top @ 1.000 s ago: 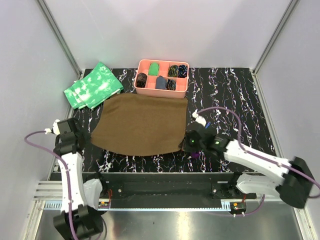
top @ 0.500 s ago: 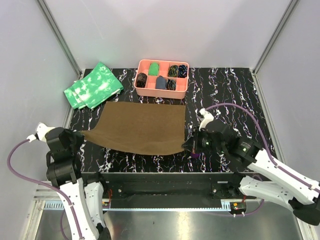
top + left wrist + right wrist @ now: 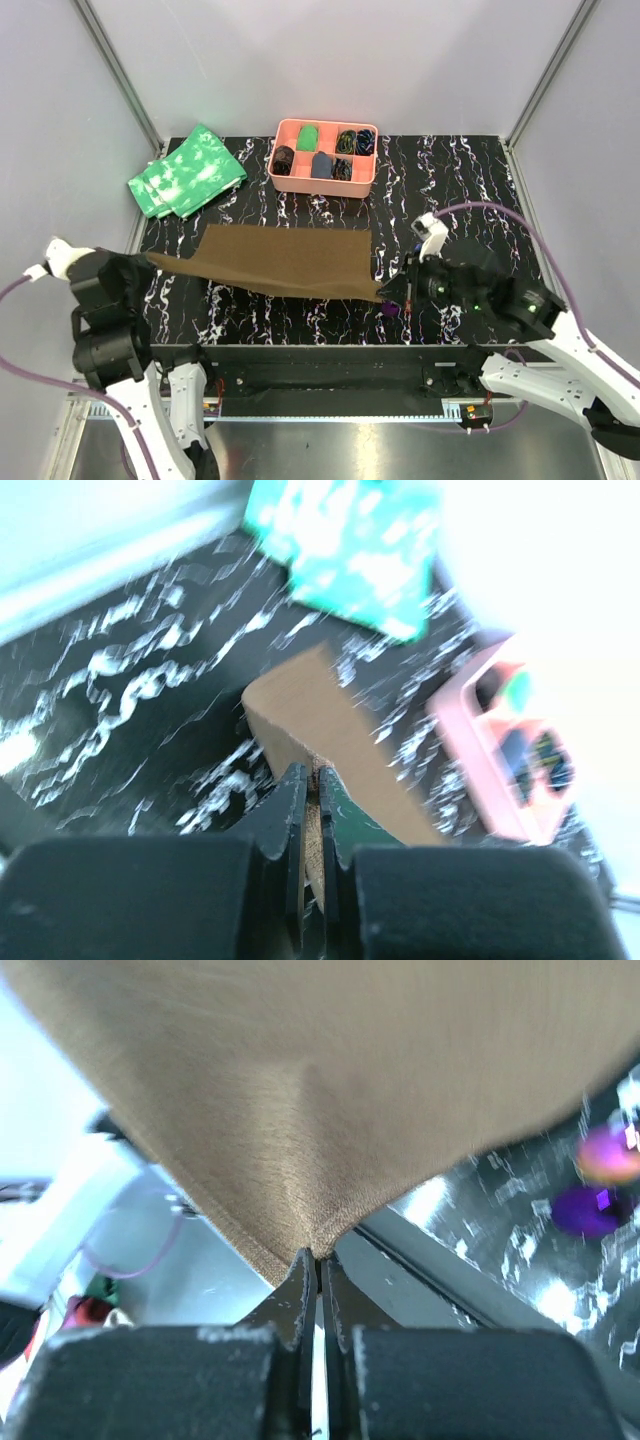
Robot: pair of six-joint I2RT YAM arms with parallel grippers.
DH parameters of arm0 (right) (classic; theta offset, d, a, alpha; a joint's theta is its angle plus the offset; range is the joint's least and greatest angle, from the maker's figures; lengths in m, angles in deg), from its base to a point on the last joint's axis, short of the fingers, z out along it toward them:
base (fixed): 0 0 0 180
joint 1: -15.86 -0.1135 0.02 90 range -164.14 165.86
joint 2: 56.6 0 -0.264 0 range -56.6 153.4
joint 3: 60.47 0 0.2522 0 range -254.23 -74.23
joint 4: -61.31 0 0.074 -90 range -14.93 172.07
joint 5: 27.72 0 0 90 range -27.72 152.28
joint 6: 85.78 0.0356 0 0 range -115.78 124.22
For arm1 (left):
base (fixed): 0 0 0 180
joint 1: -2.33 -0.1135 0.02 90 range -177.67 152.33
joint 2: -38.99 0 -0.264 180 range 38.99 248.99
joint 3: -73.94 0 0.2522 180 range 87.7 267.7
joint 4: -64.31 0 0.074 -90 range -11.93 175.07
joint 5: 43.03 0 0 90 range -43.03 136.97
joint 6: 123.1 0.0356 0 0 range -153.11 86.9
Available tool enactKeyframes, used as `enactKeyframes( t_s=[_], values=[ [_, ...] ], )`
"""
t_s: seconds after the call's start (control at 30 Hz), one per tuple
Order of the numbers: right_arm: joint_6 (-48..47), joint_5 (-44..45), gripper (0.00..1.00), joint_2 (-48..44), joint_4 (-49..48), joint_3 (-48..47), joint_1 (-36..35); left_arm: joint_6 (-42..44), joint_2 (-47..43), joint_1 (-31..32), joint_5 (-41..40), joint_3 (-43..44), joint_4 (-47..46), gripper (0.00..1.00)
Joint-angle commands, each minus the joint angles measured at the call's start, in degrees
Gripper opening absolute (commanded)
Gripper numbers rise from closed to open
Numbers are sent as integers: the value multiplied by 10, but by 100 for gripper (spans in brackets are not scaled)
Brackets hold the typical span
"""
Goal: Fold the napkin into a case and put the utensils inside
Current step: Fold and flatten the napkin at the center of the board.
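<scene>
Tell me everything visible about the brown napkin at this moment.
The napkin is a plain brown cloth, soft and unpatterned, with a fine woven look. It is spread out wide. Its two near corners are pinched, one in the left gripper and one in the right gripper, and lifted off the table, so the near edge stretches between them. The far edge seems to lie on the table, just short of the pink tray and not touching it.

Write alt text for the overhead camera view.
The brown napkin is stretched between the left claw and right claw, each pinching a near corner. Behind it on the marbled table sit a pink tray and green cloths.
</scene>
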Motion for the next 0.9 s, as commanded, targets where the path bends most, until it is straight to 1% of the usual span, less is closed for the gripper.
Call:
enactKeyframes(
  t_s=[0.0, 0.03, 0.07, 0.13, 0.17, 0.2, 0.27, 0.3, 0.37, 0.4, 0.47, 0.5, 0.57, 0.6, 0.63, 0.73, 0.77, 0.8, 0.83, 0.87],
  values=[
    [-94, -62, 0, 9, 13, -135, -3, 24, 34, 1, -23, 148, -50, 0],
    [-108, -77, 0, 10, 16, -153, -4, 36, 40, 1, -25, 174, -51, 0],
    [-135, -92, 0, 12, 18, -172, -3, 42, 46, 1, -31, 230, -53, 0],
    [-156, -138, 0, 18, 30, -231, -3, 56, 64, 1, -35, 286, -52, 0],
    [-173, -149, 0, 20, 36, -252, -2, 60, 69, 1, -38, 337, -51, 0],
    [-180, -170, 0, 23, 41, -292, -3, 63, 78, 1, -43, 362, -44, 0],
    [-190, -185, 0, 25, 47, -328, -3, 67, 84, 8, -60, 419, -40, 0],
    [-191, -191, 0, 21, 46, -358, -3, 67, 89, 13, -68, 434, -38, 0],
    [-194, -181, 0, 16, 45, -384, -3, 65, 97, 20, -82, 466, -37, 0],
    [-194, -156, 0, 12, 45, -404, -3, 64, 101, 21, -84, 476, -37, 0],
    [-191, -127, 0, 11, 44, -415, -2, 62, 111, 26, -76, 492, -41, 0],
    [-184, -74, 0, 14, 48, -422, -3, 62, 112, 25, -69, 490, -54, 0],
    [-169, -25, 0, 21, 54, -418, -3, 56, 118, 26, -44, 466, -66, 0],
    [-163, 19, 0, 32, 56, -405, -3, 53, 119, 25, -34, 452, -79, 0],
    [-157, 36, 0, 38, 54, -395, -3, 50, 119, 26, -24, 437, -85, 0],
    [-148, 105, 0, 69, 52, -361, -3, 47, 121, 26, -14, 356, -103, 0],
    [-152, 123, 0, 77, 51, -344, -3, 48, 119, 26, -16, 304, -122, 0],
    [-154, 159, 0, 98, 51, -337, -3, 48, 119, 25, -16, 277, -133, 0],
    [-162, 173, 0, 108, 49, -329, -2, 50, 119, 25, -16, 219, -147, 0],
    [-167, 188, 0, 119, 45, -315, 0, 50, 128, 25, -6, 194, -169, 0]
  ],
)
